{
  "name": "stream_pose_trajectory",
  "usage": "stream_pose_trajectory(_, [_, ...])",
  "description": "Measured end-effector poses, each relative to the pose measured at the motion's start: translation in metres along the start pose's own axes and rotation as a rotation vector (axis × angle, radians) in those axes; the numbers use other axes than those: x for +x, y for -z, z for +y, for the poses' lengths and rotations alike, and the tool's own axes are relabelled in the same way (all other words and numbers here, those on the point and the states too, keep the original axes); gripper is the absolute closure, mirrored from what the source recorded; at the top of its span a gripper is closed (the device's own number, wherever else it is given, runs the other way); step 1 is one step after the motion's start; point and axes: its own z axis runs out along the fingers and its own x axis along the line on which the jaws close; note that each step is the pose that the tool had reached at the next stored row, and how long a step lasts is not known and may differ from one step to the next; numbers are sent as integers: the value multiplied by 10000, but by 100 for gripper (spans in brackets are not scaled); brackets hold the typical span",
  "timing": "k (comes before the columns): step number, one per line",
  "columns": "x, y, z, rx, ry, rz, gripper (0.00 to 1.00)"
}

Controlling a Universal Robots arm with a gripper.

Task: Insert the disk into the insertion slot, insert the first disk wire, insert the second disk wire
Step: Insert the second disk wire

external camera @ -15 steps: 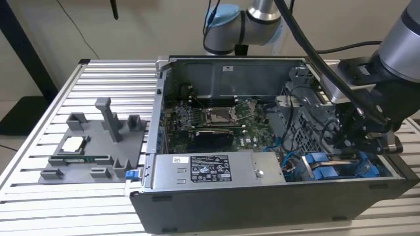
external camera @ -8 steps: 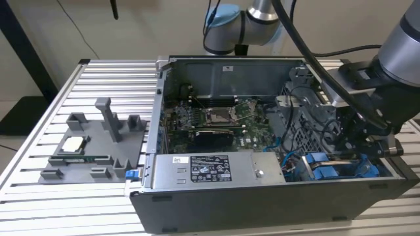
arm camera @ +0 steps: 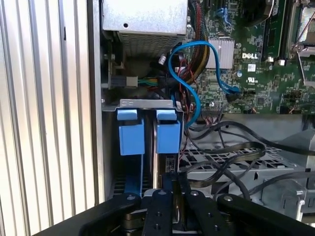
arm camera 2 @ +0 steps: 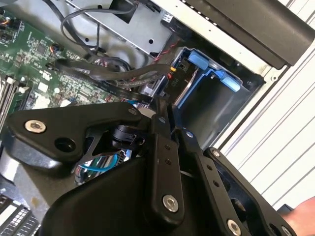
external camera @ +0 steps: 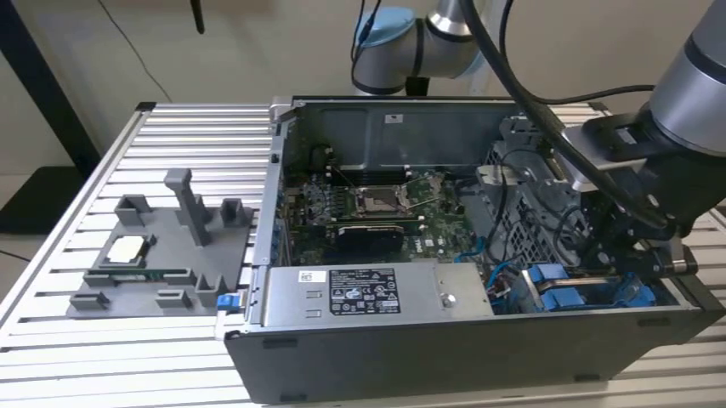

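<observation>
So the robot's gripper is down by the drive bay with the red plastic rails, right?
Almost. The gripper is down at the drive bay, but the plastic rails are blue, not red. The first wrist view shows two blue pieces side by side in the bay, and the exterior view shows the same blue plastic in the case's corner below the arm.

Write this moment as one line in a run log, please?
stage: disk wire insertion | hand: at seated disk, fingers shut on disk wire | disk: upright between blue rails | blue cable: loose over motherboard
</observation>
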Motion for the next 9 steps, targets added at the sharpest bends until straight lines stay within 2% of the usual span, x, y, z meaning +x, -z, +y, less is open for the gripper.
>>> stream_pose_trajectory(9, [-1,-39,3,30,1,-3,84])
